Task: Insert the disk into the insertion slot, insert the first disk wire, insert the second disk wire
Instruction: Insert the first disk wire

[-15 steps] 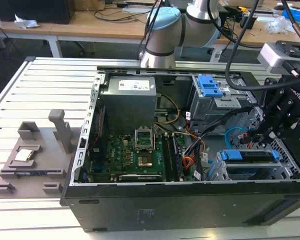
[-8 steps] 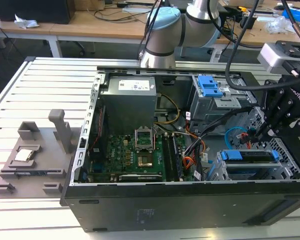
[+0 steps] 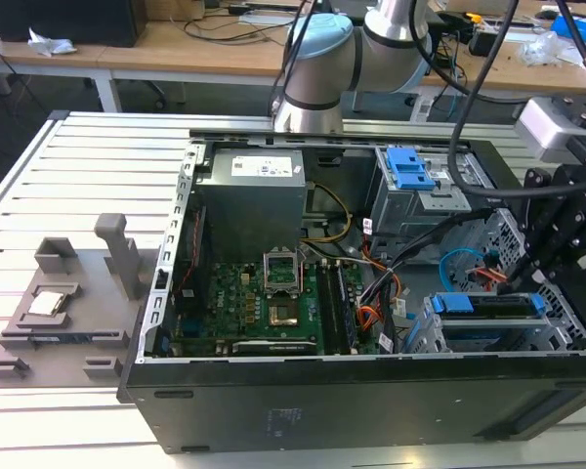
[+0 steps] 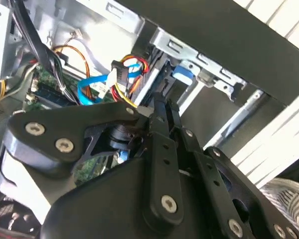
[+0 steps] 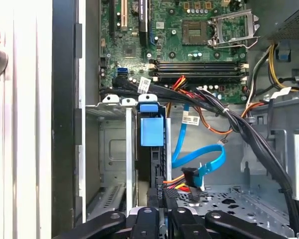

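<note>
On the tabletop (image 3: 78, 176), inside the open computer case (image 3: 371, 410), we see the insertion slot (image 5: 109, 149) holding the disk (image 5: 150, 130). We judge the disk rigid, weighty and shock-sensitive, best held by its blue carrier edges. The claw (image 5: 163, 195) just behind it is clamped, nearly shut.

Open black PC case (image 3: 322, 401) on white slatted table (image 3: 39, 186). Gripper (image 3: 516, 285) is inside the case at the exterior view's right end. Just beside it: blue SATA cable (image 5: 181, 139) and red-yellow power wires (image 4: 132, 64). Black cable bundle (image 5: 236, 124) runs near it. Green motherboard (image 3: 264, 313) with open CPU socket (image 3: 281, 269) lies farther off, grey power supply (image 3: 249, 200) farther still. Tall grey cage (image 3: 439, 200) with blue latch (image 3: 410, 168) stands across the case from gripper. Grey parts fixture (image 3: 63, 308) sits outside the case, farthest away.
</note>
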`<state>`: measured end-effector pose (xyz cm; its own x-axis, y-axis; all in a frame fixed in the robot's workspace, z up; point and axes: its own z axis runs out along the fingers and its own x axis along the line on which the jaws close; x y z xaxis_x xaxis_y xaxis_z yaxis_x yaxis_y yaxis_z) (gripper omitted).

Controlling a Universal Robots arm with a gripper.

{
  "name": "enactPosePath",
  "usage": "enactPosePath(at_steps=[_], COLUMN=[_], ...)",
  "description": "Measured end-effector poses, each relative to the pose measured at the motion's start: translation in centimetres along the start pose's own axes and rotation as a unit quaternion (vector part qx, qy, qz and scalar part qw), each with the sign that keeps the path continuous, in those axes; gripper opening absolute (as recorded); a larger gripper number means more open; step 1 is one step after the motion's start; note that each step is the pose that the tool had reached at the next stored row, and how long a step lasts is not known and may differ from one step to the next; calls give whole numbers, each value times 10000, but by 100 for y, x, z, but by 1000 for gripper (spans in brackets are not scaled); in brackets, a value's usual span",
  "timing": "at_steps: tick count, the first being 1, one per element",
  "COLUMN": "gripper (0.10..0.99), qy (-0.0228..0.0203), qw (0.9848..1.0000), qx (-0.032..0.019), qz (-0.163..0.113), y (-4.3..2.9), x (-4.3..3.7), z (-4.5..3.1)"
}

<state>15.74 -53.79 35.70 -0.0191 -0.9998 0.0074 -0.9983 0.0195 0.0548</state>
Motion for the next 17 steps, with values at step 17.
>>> enactPosePath(at_steps=[17], gripper=[165], qy=[2], qw=[10000], qx=[-2], qz=[0], y=[-92], x=[-14], z=[179])
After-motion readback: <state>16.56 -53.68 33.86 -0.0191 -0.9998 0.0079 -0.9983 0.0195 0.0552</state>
